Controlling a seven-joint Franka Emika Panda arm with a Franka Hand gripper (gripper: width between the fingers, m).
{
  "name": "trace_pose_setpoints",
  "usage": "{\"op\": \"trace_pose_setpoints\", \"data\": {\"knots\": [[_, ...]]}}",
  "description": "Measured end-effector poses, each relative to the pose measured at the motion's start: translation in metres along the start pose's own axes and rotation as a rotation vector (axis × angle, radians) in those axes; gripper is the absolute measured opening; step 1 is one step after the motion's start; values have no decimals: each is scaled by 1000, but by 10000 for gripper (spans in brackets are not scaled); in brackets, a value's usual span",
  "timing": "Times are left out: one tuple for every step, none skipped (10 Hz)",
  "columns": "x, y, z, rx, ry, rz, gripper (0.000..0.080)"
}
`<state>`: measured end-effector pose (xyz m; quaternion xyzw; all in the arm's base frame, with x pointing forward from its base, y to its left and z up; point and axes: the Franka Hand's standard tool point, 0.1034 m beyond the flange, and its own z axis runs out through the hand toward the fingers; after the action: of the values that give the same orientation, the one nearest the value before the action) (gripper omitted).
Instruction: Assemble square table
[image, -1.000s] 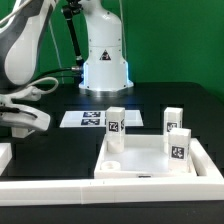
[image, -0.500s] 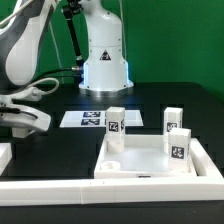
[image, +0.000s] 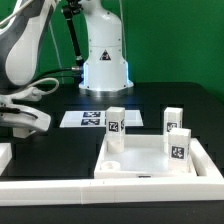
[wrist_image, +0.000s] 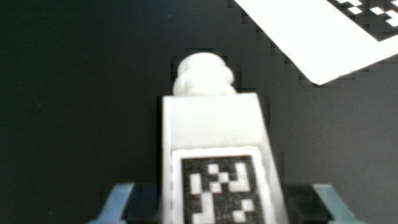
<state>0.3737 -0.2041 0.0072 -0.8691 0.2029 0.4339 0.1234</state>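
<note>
The gripper (wrist_image: 219, 205) gripped a tagged leg (wrist_image: 214, 130); three legs (image: 115, 121) stood upright in the square top (image: 140, 160), marker board (image: 85, 118) beyond

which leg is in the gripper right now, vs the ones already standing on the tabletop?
The leg filling the wrist view, lying between the blue fingers of the gripper, tag facing the camera. The other three legs stand upright on the square tabletop.

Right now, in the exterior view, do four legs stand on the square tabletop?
No: only three legs stand on the tabletop.
</note>
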Motion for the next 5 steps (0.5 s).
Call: {"op": "trace_pose_setpoints", "data": {"knots": [[0,0,0,0,0,0,288],[-1,-4,-6,-6,4,-2,288],[-9,-19,-30,-26,23,-30,288],[-18,-31,-50,-27,34,-52,288],[-25,-38,-63,-37,47,-59,288]]}}
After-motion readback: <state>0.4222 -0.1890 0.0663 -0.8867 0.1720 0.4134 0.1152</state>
